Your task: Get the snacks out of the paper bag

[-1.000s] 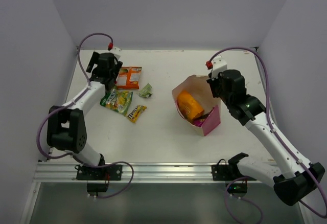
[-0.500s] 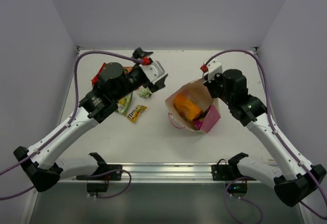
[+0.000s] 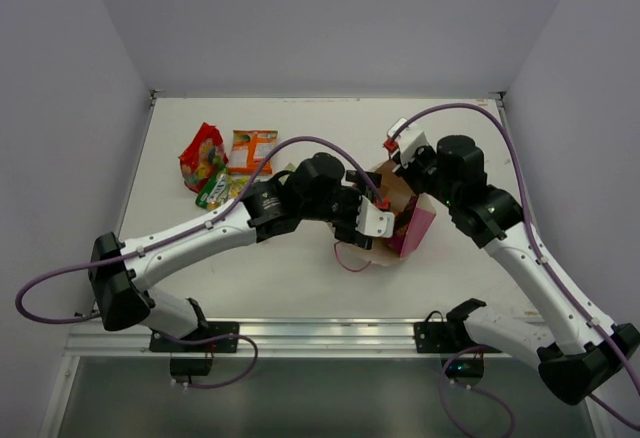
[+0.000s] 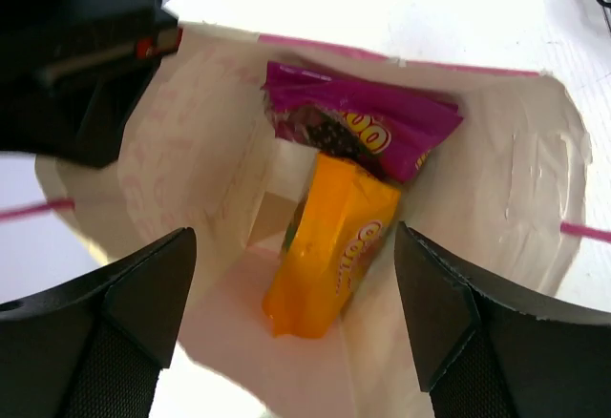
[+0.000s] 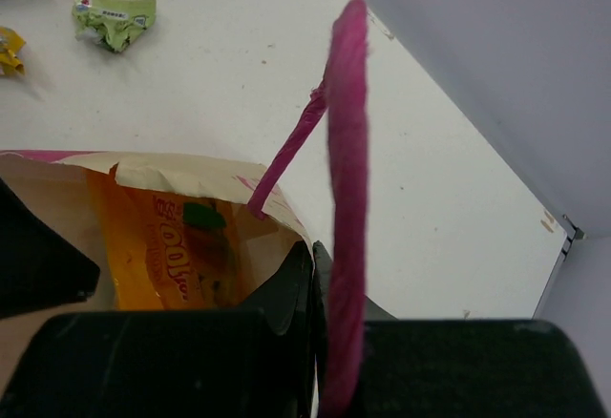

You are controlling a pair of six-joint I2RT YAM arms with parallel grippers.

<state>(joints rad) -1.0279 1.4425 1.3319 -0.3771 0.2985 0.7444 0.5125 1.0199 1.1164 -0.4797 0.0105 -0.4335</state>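
Paper bag (image 3: 418, 230) stands open-mouthed just right of the middle of the table (image 3: 280, 288). Inside it, 2 snacks show: an orange packet (image 4: 329, 246) standing on end and a purple-magenta packet (image 4: 368, 122) lying across its top. The left gripper (image 4: 294, 237) hovers at the mouth, jaws wide apart and holding nothing. The right gripper (image 3: 405, 163) has its jaws clamped on the rim facing the far-right corner, beside a pink cord handle (image 5: 346, 151). Toward the far-left corner lie a red packet (image 3: 203, 153), a second orange packet (image 3: 251, 150), a green-yellow packet (image 3: 215, 190) and a pale green packet (image 5: 113, 19).
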